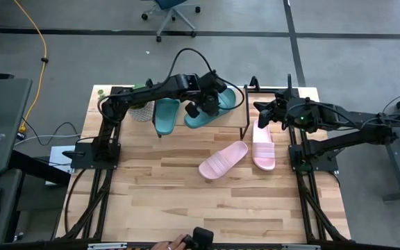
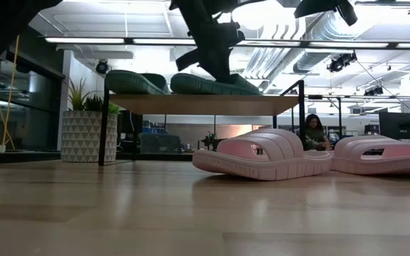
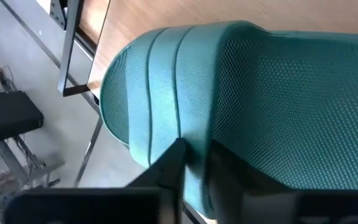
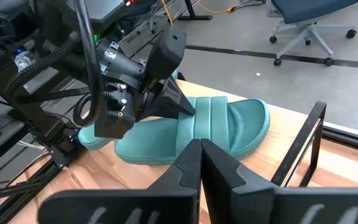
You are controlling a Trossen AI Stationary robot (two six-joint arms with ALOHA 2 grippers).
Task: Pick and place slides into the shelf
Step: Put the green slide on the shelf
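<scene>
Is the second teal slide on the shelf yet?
Yes: it rests on the shelf, beside the first; the left gripper pinches its strap.

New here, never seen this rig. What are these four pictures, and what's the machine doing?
It is a table robot with two dark arms, filmed from overhead, from table height, and from each wrist. The left pincer is pinching the strap of a teal slide on the low wooden shelf, beside a second teal slide. Two pink slides lie on the table. The right pincer waits shut, holding nothing, near the shelf's end.
</scene>
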